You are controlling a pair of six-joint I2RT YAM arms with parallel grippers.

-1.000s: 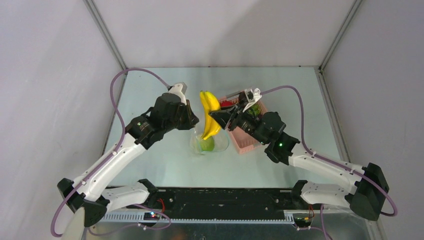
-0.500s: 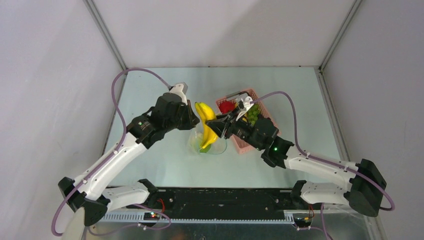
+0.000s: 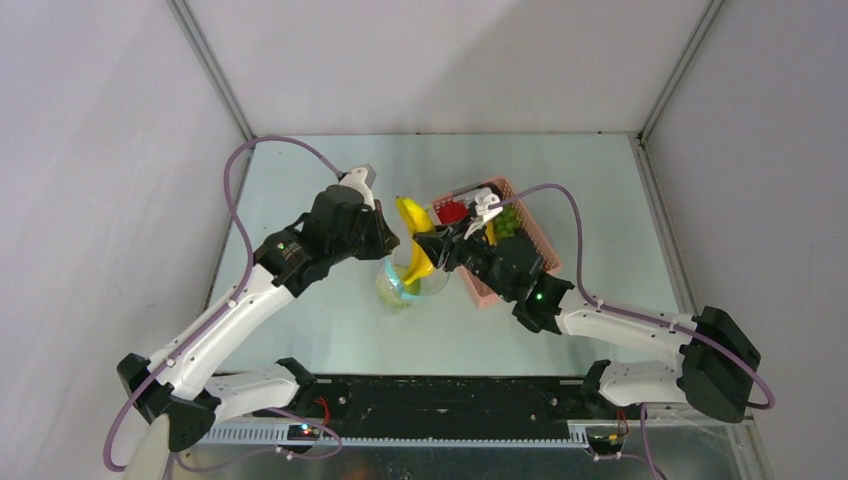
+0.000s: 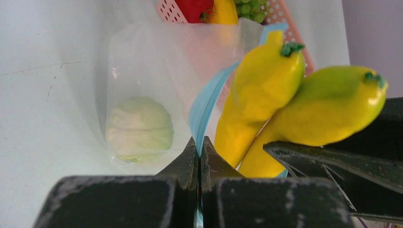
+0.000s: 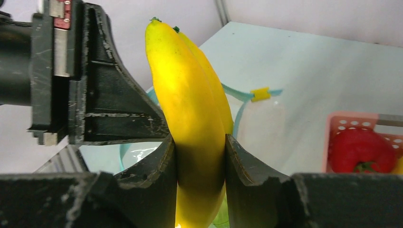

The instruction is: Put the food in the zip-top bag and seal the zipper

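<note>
My right gripper (image 3: 428, 245) (image 5: 199, 142) is shut on the yellow banana (image 3: 413, 245) (image 5: 195, 123), gripping it near its middle and holding it almost upright. The banana's lower end dips into the open mouth of the clear zip-top bag (image 3: 400, 285) (image 4: 138, 71). My left gripper (image 3: 388, 243) (image 4: 200, 142) is shut on the light blue zipper (image 4: 206, 102) (image 5: 235, 92) at the bag's rim and holds that lip up. A pale green cabbage (image 4: 139, 128) lies inside the bag. A yellow slider (image 5: 260, 93) sits on the zipper.
The pink basket (image 3: 520, 255) (image 5: 340, 121) stands just right of the bag, under my right arm. It holds a red fruit (image 3: 452, 212) (image 5: 361, 149), green grapes (image 3: 508, 222) and a yellow piece (image 4: 223, 12). Grey walls close in the table on three sides.
My right gripper has carried the banana down and to the left, from above the bag into its mouth. The left gripper has kept its hold on the zipper without moving.
</note>
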